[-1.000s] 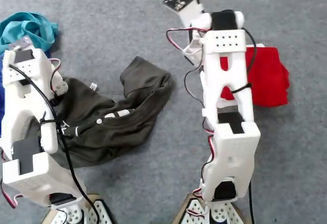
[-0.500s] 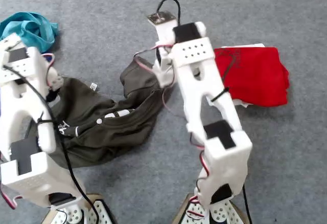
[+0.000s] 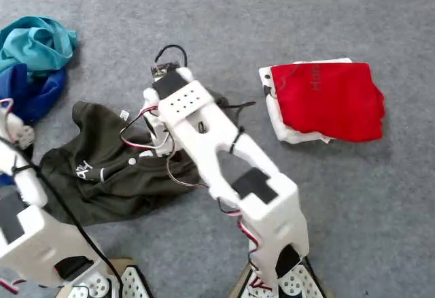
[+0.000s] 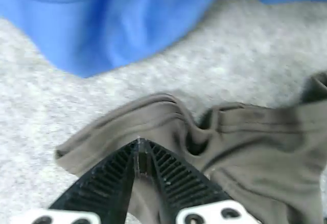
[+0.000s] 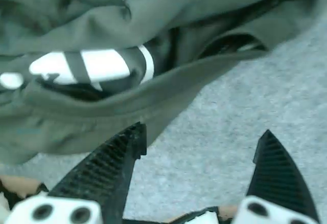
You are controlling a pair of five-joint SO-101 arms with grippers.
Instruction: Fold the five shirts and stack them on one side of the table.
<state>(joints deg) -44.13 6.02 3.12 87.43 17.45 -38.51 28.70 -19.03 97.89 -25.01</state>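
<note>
A dark olive shirt (image 3: 112,172) with a white print lies crumpled at the table's left middle. My left gripper (image 4: 139,144) is shut and empty above an edge of this shirt (image 4: 245,137), near the blue shirt (image 4: 127,19). The left arm (image 3: 20,209) stands at the table's far left. My right arm (image 3: 204,135) stretches across over the dark shirt's right part. Its gripper (image 5: 202,137) is open, hanging over the grey cloth just beside the shirt's hem (image 5: 153,96), with nothing between the fingers. A folded red shirt (image 3: 329,101) lies on a folded white one (image 3: 279,121) at the right.
A teal shirt (image 3: 37,43) and a blue shirt (image 3: 30,94) lie bunched at the far left corner. Grey felt (image 3: 380,209) covers the table, with open room at the front right and along the far side.
The right arm swung left, from over the red shirt to over the dark shirt. The left arm pulled back to the left, and the dark shirt's far flap stayed in place.
</note>
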